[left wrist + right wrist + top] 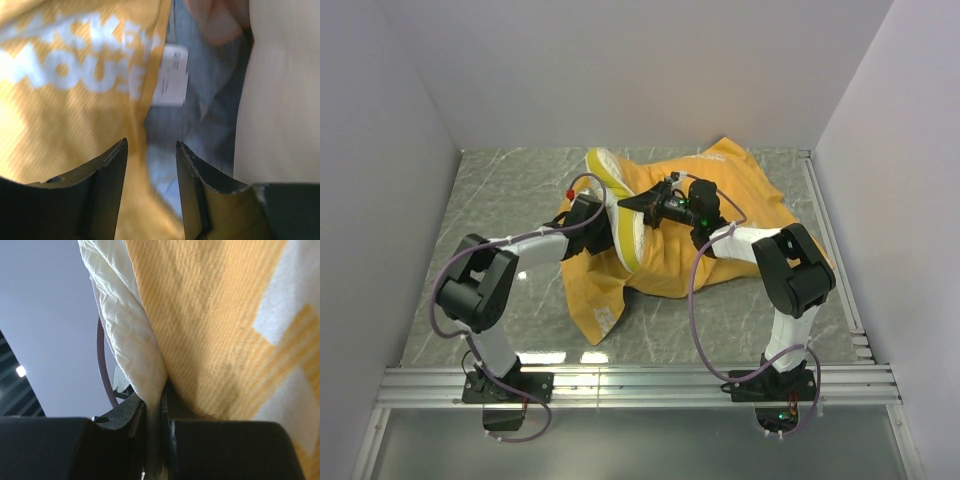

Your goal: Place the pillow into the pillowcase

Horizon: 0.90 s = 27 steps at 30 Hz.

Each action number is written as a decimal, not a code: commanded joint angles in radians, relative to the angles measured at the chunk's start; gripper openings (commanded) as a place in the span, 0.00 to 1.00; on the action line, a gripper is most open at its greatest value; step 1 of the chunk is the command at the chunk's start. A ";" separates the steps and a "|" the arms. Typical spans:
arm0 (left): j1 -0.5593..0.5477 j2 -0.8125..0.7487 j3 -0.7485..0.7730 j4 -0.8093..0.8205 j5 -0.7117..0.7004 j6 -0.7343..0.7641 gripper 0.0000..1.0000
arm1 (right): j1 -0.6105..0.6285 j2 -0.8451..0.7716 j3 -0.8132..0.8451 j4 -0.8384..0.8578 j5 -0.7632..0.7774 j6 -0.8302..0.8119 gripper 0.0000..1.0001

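The pillowcase (750,190) lies crumpled mid-table, orange-yellow side out. The cream pillow (618,195) with its yellow-green band stands on edge at the cloth's left side. My right gripper (632,203) is shut on the pillow's edge; the right wrist view shows the quilted white pillow (127,335) pinched at the gripper (154,402), with orange pillowcase (225,330) beside it. My left gripper (600,225) is at the pillowcase's mouth. In the left wrist view it (150,145) is open, over the orange cloth's (65,125) edge and blue inside, with the pillow (280,100) at the right.
A white sewn-in label (171,75) hangs inside the pillowcase's mouth. White walls close off the grey marbled table (500,200) on three sides. Metal rails (640,380) run along the near edge and the right side.
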 commanded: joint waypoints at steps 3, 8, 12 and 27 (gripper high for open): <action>-0.036 0.088 0.122 -0.073 -0.149 -0.007 0.51 | 0.026 -0.040 -0.002 0.135 0.009 0.083 0.00; -0.055 0.180 0.214 -0.203 -0.247 0.059 0.43 | 0.034 -0.047 -0.002 0.152 0.006 0.100 0.00; -0.053 0.200 0.199 -0.219 -0.271 0.105 0.35 | 0.034 -0.063 -0.022 0.164 0.016 0.113 0.00; 0.112 -0.076 0.059 -0.187 -0.093 0.301 0.00 | -0.008 -0.106 0.022 -0.307 -0.080 -0.348 0.00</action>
